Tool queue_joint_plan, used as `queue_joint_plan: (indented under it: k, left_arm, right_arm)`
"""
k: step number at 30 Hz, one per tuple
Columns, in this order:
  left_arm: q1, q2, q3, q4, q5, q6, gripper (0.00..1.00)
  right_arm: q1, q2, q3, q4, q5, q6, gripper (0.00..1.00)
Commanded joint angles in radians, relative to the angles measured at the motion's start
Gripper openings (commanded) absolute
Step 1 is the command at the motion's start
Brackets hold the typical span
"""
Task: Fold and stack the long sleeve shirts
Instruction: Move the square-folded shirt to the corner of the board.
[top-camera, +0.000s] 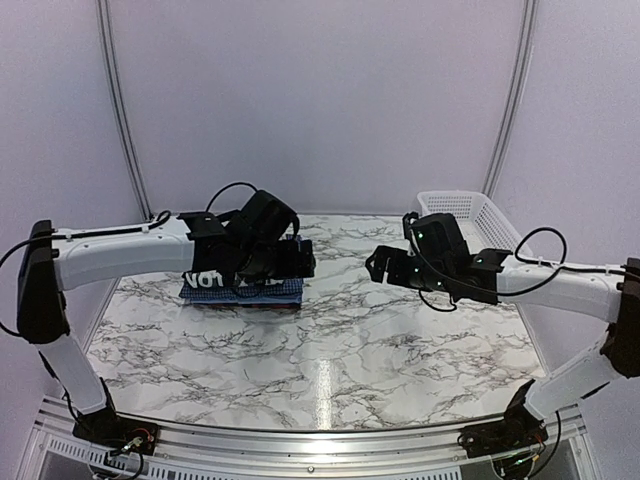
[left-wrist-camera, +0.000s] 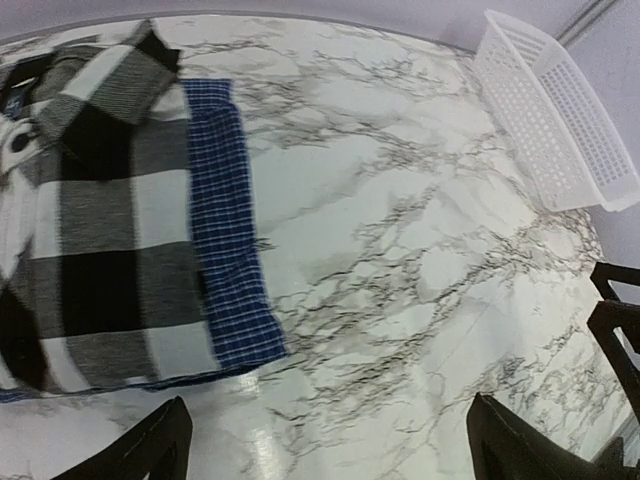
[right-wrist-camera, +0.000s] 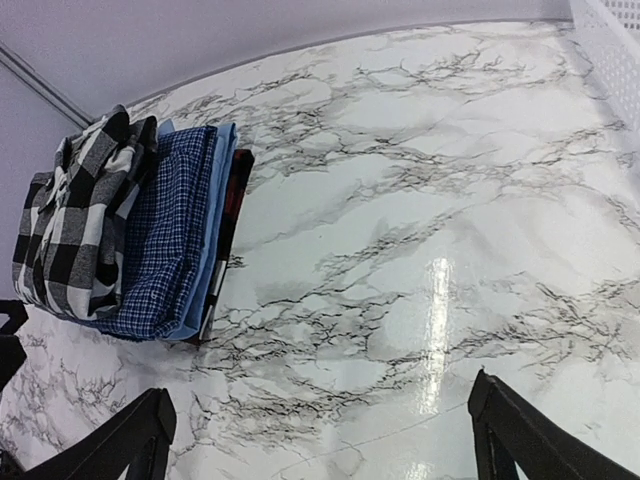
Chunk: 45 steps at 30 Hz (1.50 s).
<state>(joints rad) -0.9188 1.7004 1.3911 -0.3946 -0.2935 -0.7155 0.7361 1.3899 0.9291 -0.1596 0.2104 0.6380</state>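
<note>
Counter (top-camera: 330, 340) of white marble pattern, seen from the arm side. At its 10 o'clock lies a folded stack of long sleeve shirts. The black-and-white check shirt (left-wrist-camera: 100, 250) lies on top, collar toward the far wall. Directly beneath it is a dark blue checked shirt (left-wrist-camera: 228, 250), whose edge shows as a strip along the top shirt's 3 o'clock side. In the right wrist view a pale blue layer (right-wrist-camera: 215, 230) lies under the dark blue one; whether it is a separate garment cannot be told.

The left claw (left-wrist-camera: 328, 415) hangs just beside the stack, fingers spread wide, nothing between them and clear of the cloth. The right claw (right-wrist-camera: 322, 400) is near the counter's 3 o'clock, well apart from the stack and pointing toward it, also spread wide and empty, with bare marble below it.

A white mesh basket (top-camera: 470, 210) stands at the counter's 2 o'clock, behind the right arm.
</note>
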Motion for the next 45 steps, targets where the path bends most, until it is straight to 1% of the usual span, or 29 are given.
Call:
queue_joint_plan:
  k: [1,4,7,11,14,19,23,33,41,45]
  left_arm:
    - [-0.079,0.146,0.142,-0.01,0.01,-0.023,0.99]
    - [-0.115,0.27,0.257,-0.01,0.039,-0.013,0.99]
    - [-0.114,0.375,0.34,-0.011,0.054,-0.018,0.99]
    - [-0.104,0.469,0.417,-0.012,0.068,-0.005,0.99]
    - [-0.089,0.517,0.438,-0.009,0.086,-0.017,0.99]
    - [-0.045,0.549,0.411,-0.004,0.088,-0.034,0.99]
    - [0.0,0.547,0.358,0.034,0.134,-0.034,0.99]
    - [0.095,0.545,0.265,0.062,0.174,-0.025,0.99]
    - [0.168,0.507,0.185,0.072,0.19,0.024,0.99]
    - [0.234,0.504,0.175,0.072,0.195,0.056,0.99]
  right_arm:
    - [-0.011,-0.111,-0.043,-0.054,0.064,0.0,0.99]
    - [-0.018,-0.184,-0.087,-0.077,0.111,0.008,0.98]
    - [-0.026,-0.243,-0.114,-0.125,0.153,0.023,0.99]
    - [-0.027,-0.311,-0.134,-0.172,0.172,0.042,0.99]
    - [-0.027,-0.34,-0.15,-0.194,0.179,0.047,0.98]
    - [-0.027,-0.354,-0.15,-0.229,0.188,0.059,0.99]
    - [-0.028,-0.358,-0.151,-0.226,0.185,0.065,0.99]
    - [-0.028,-0.337,-0.143,-0.211,0.184,0.063,0.99]
    - [-0.029,-0.325,-0.163,-0.183,0.176,0.063,0.98]
    - [-0.029,-0.321,-0.171,-0.167,0.163,0.064,0.98]
